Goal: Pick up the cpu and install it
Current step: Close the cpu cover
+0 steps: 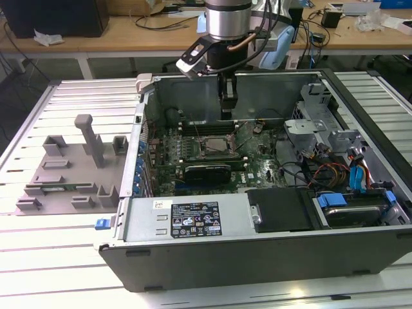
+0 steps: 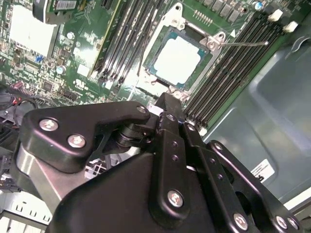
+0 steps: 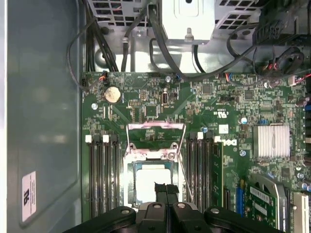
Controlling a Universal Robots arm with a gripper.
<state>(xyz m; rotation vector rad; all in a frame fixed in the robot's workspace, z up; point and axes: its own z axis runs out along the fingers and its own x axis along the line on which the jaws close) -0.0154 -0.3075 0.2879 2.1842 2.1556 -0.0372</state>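
I am watching the pincer (image 1: 226, 111) hanging inside the open case (image 1: 193, 222), just above the board. In the exterior view the socket (image 1: 212, 145) is lying between six and seven o'clock of its tips. In the first wrist view its fingertips (image 3: 159, 188) are sitting pressed together with nothing between them, so I am reading the pincer as clenched and empty.

The cpu (image 2: 179, 59) is lying flat in the socket with its silvery top facing up, and it looks square to the frame on all sides in both wrist views. The load plate (image 3: 146, 155) is standing swung open, and the thin lever (image 2: 243, 43) is reaching out over the memory slots (image 3: 101, 179). I am judging the chip as placed but not clamped.

I cannot tell whether the tips are touching the chip. The exterior view is suggesting a small gap. To do this step well, I am treating the chip as loose: no sideways drag, no downward push, since a tilted chip would be bearing on the contacts beneath. I am checking that every edge is sitting level inside the frame, and I am minding the plate and lever close beside the fingers.

The grey tray (image 1: 71, 170) is resting on the bench (image 1: 38, 270) at nine o'clock of the case.
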